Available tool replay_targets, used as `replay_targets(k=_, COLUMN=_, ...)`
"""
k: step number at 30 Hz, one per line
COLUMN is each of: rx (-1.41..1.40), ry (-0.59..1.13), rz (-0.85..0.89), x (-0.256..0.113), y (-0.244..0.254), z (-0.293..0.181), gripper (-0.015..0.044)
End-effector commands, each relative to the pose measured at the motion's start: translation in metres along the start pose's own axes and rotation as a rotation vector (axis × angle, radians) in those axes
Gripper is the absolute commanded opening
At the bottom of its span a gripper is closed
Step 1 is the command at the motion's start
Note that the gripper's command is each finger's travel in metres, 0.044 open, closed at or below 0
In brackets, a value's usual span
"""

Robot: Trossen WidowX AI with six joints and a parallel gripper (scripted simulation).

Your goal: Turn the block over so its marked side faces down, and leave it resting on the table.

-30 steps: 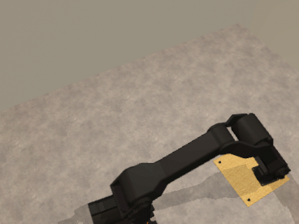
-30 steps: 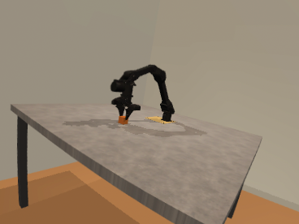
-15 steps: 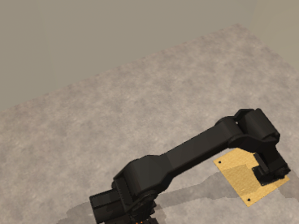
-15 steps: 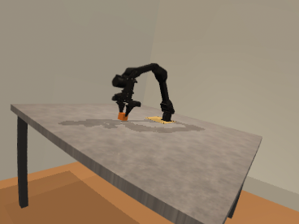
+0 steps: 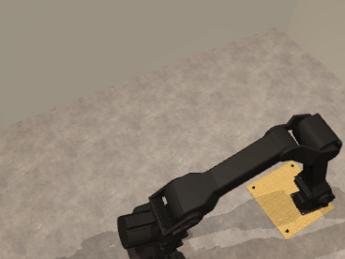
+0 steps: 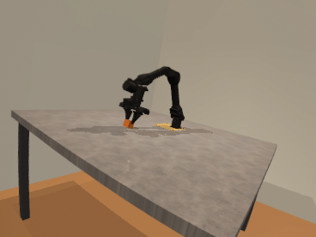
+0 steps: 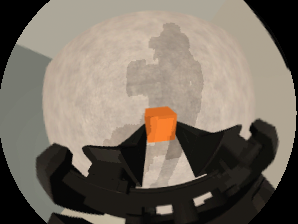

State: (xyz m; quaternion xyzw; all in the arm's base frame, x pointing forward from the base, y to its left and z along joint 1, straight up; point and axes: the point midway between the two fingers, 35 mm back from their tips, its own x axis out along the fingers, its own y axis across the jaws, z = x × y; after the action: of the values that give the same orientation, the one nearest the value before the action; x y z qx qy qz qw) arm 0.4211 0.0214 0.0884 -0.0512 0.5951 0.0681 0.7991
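Observation:
An orange block (image 6: 128,124) (image 7: 161,128) is held between the two black fingertips of my gripper (image 6: 129,121) (image 7: 159,125), which is shut on it. In the exterior view the block looks tilted and seems slightly above the table top (image 6: 172,163). In the wrist view the fingers press its left and right sides, and two plain orange faces show. I cannot make out a mark on any visible face. The top view does not show the block or the fingertips.
The yellow base plate (image 5: 269,197) (image 6: 162,125) under the arm's foot lies on the table to the right of the block in the exterior view. The table's long front edge (image 6: 86,171) runs diagonally below. The arm's shadow falls across the table around the block.

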Motion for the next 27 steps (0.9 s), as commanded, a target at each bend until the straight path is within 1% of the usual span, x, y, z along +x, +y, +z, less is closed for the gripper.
replay_targets(k=1, rx=-0.001, ry=-0.046, rz=0.004, x=-0.0012, y=0.0007, z=-0.0003, gripper=0.0)
replay_targets(k=17, rx=-0.007, ry=-0.246, rz=0.002, x=-0.0024, y=0.0011, z=-0.0072, gripper=0.0)
replay_targets(k=21, rx=-0.008, ry=-0.265, rz=0.001, x=-0.0026, y=0.0011, z=-0.008, gripper=0.0)
replay_targets(k=27, rx=0.004, ry=-0.335, rz=-0.001, x=0.0056, y=0.0001, z=-0.004, gripper=0.0)
